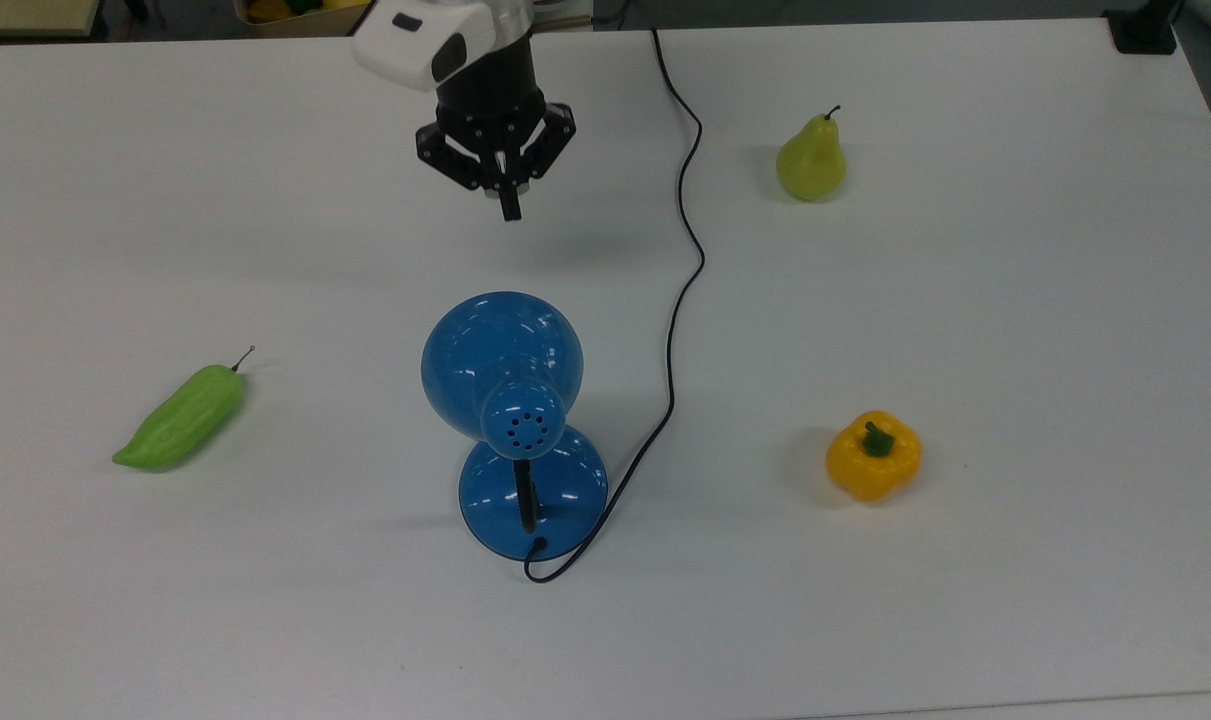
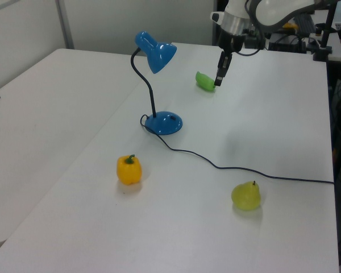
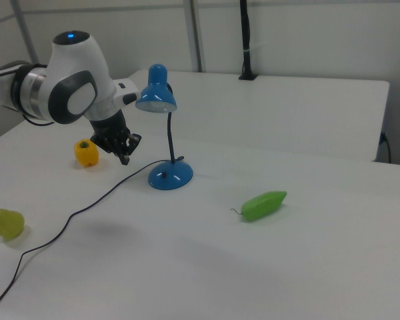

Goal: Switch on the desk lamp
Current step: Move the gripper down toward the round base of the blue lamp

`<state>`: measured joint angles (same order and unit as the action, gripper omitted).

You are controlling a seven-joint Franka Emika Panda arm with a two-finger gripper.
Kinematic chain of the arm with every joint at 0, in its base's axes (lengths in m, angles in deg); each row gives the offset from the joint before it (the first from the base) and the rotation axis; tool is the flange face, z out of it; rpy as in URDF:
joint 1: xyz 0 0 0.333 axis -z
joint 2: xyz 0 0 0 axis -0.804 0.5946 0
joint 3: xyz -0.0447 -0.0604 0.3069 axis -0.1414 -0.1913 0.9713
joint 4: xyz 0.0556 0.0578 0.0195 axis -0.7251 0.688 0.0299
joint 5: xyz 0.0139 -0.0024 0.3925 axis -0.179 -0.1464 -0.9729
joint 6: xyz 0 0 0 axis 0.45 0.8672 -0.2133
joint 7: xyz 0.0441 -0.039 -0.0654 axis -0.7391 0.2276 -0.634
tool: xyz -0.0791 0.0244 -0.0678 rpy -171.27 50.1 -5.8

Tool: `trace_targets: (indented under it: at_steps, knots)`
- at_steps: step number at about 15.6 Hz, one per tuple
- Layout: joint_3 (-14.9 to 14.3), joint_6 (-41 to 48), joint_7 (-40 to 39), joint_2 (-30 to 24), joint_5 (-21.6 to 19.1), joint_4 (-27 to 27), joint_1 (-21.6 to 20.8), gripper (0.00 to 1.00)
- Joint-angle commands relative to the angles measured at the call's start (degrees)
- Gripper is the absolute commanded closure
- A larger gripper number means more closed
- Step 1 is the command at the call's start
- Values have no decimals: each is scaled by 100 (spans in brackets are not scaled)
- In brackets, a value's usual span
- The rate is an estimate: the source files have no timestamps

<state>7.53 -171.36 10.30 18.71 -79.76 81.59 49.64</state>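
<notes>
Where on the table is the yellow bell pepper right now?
The yellow bell pepper sits on the top view's right, below the pear and right of the desk lamp.
</notes>
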Motion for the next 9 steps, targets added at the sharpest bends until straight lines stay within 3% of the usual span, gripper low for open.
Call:
trace_targets:
  at_steps: [1, 9]
  knots:
    - [21, -659, -86, 252, -83, 135, -25, 100]
    - [13, -1934, -24, 867, -83, 145, -8, 100]
